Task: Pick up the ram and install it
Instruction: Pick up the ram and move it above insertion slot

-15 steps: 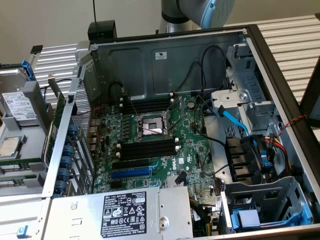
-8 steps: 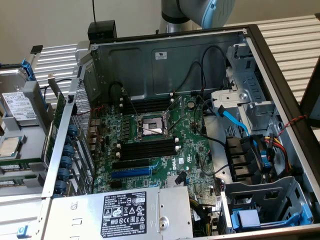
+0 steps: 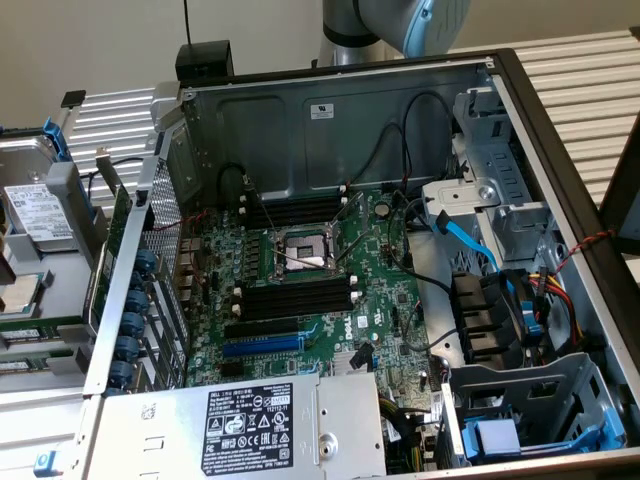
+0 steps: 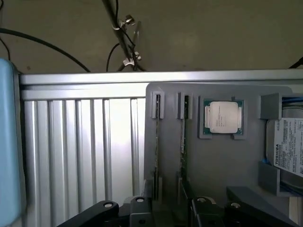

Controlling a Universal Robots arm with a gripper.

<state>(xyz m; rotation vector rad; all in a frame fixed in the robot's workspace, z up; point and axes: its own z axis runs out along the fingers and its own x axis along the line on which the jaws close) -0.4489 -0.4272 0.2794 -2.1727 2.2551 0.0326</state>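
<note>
In the wrist view, two ram sticks stand on edge in a grey holder tray (image 4: 222, 175): one ram stick (image 4: 156, 142) and a second one (image 4: 182, 139) beside it, thin green edges facing me. My gripper (image 4: 170, 210) hangs over their near ends, open, with black fingers (image 4: 138, 209) on either side and nothing held. In the exterior view only the arm (image 3: 400, 25) shows above the case; the gripper is out of that picture. The black memory slots (image 3: 300, 298) with white end clips lie on the motherboard, and more of them (image 3: 295, 211) sit beyond the processor socket (image 3: 300, 252).
A processor chip (image 4: 223, 117) and a hard drive (image 4: 289, 146) sit in the same tray. A ribbed metal table top (image 4: 80, 146) lies beside it. The open case (image 3: 330, 110) holds a blue expansion slot (image 3: 262, 345), cables (image 3: 470, 245) and a power supply (image 3: 250, 425).
</note>
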